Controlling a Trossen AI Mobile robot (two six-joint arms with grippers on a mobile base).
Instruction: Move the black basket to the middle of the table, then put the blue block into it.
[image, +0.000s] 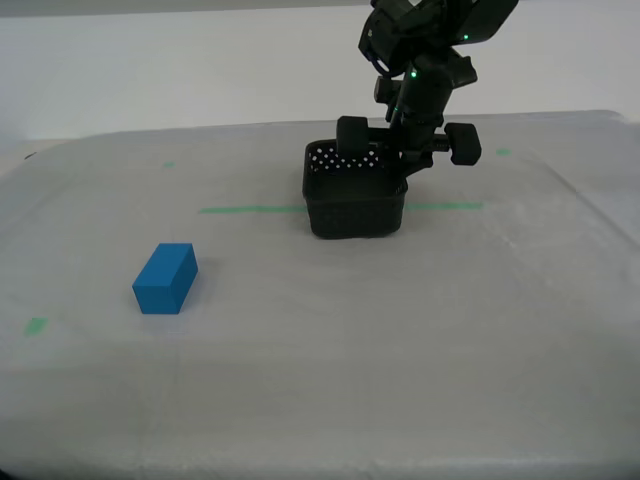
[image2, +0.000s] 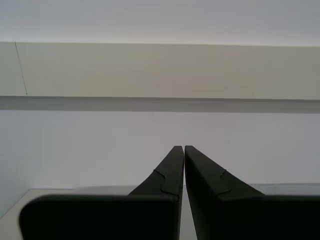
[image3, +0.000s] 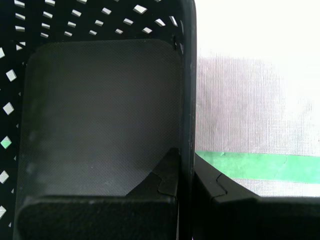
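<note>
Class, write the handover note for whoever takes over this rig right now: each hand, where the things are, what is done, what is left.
My first hand: shut on one wall of the black basket, one finger inside, one outside.
My second hand: shut, empty, facing a wall.
Basket: on the table, over the green tape line.
Blue block: lying on the cloth toward the exterior view's left, untouched.
Left: release the basket, put the block in it.

A plain white wall (image: 180, 60) runs behind the surface (image: 400, 380), bare and evenly lit, with no shadows of note on it. In the second wrist view the wall (image2: 160, 140) is crossed by a broad pale beige band (image2: 160, 70) with a thin dark line along its lower edge, and white above it. A faint vertical seam (image2: 21, 70) cuts that band near one end. The light is soft and diffuse throughout.
</note>
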